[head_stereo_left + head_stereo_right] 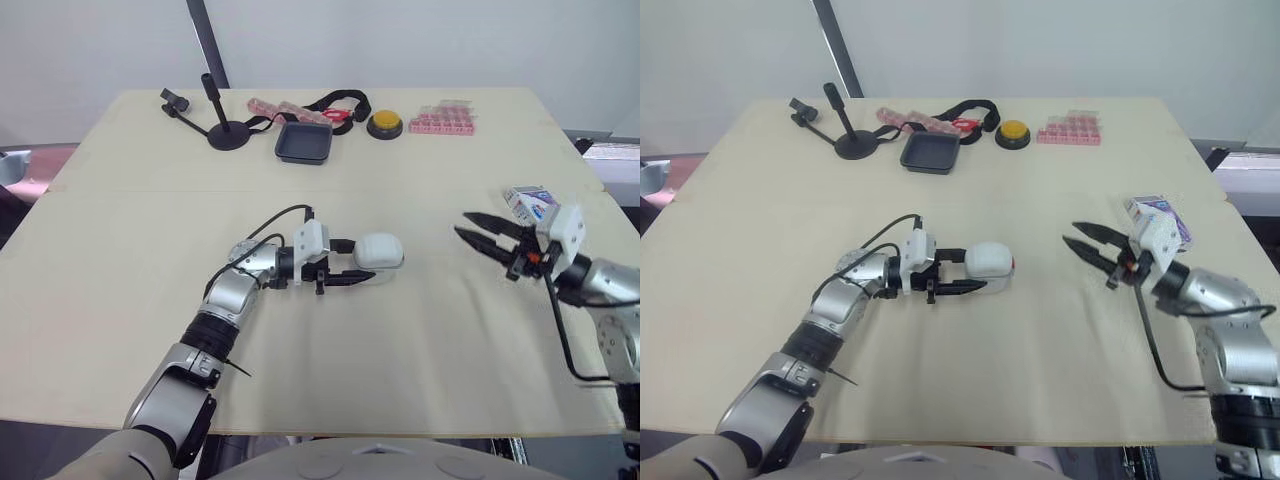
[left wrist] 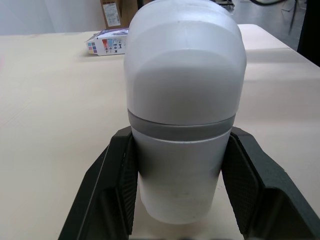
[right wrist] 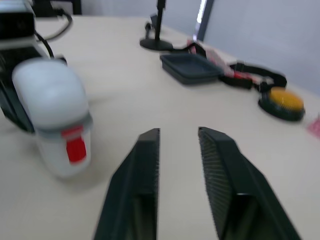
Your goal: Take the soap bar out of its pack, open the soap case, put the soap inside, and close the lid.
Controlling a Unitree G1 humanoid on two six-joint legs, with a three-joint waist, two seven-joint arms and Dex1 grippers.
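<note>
The white soap case (image 1: 382,250), lid down, with a grey band and a red latch (image 3: 76,150), lies at the table's middle. My left gripper (image 1: 365,262) is shut on it; in the left wrist view both black fingers (image 2: 117,185) press against its sides. The soap pack (image 1: 530,203), a white and blue box, lies near the table's right edge, just behind my right wrist. My right gripper (image 1: 462,223) hovers open to the right of the case, pointing toward it, with nothing between its fingers (image 3: 145,165).
Along the far edge stand a black stand (image 1: 225,125), a dark tray (image 1: 303,141), a black strap (image 1: 335,105), a yellow button (image 1: 385,124) and pink packets (image 1: 441,120). Bare table lies between the case and the right gripper.
</note>
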